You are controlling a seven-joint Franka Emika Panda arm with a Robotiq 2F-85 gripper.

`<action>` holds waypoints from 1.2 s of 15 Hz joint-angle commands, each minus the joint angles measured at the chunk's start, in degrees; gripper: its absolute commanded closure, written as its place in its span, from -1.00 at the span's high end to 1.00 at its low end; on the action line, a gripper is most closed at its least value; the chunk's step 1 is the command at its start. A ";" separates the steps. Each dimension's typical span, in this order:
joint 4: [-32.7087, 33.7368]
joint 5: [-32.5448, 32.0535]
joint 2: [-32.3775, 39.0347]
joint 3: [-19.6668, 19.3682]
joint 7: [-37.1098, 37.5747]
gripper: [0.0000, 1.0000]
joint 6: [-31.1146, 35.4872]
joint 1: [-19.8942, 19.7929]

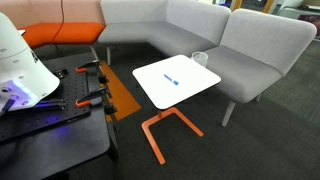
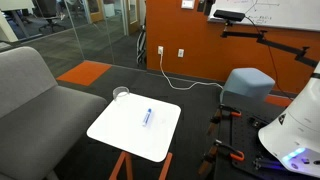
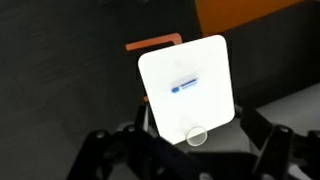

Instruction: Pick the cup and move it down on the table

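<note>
Gripper (image 3: 185, 158) open, apart frm cup (image 3: 197, 134) | cup upright, empty, table (image 3: 212, 60) corner | blue pen (image 3: 185, 86) mid-table

In both exterior views only part of the arm (image 1: 22, 62) shows, a white rounded casing cut off by the frame edge; its wrist and joints are out of sight. In the wrist view the gripper (image 3: 185, 148) comes in from the bottom edge. Its dark fingers (image 3: 98, 152) are blurred and spread wide apart, one to each side.

The white table (image 1: 190, 88) carries a clear cup (image 1: 200, 58) at one corner and a blue pen-like object (image 1: 170, 80) near its middle
</note>
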 commanded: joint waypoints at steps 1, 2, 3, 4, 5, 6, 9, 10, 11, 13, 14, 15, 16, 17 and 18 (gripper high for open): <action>0.18 0.68 0.34 1.56 -0.63 1.00 -0.22 -1.86; 0.18 0.68 0.34 1.56 -0.63 1.00 -0.22 -1.86; 0.18 0.68 0.34 1.56 -0.63 1.00 -0.22 -1.86; 0.18 0.68 0.34 1.56 -0.63 1.00 -0.22 -1.86; 0.18 0.68 0.34 1.56 -0.63 1.00 -0.22 -1.86; 0.18 0.68 0.34 1.56 -0.63 1.00 -0.22 -1.86; 0.18 0.68 0.34 1.56 -0.63 1.00 -0.22 -1.86; 0.18 0.68 0.34 1.56 -0.63 1.00 -0.22 -1.86; 0.18 0.68 0.34 1.56 -0.63 1.00 -0.22 -1.86; 0.18 0.68 0.34 1.56 -0.63 1.00 -0.22 -1.86; 0.18 0.68 0.34 1.56 -0.63 1.00 -0.22 -1.86; 1.07 -0.03 1.81 2.92 2.08 1.00 0.16 -1.78; 1.98 -0.57 3.08 4.40 3.96 1.00 -0.42 -1.45; 2.82 -2.46 4.79 6.86 7.03 1.00 -0.01 -1.15; 3.42 -3.60 6.41 9.10 11.22 1.00 0.83 -1.04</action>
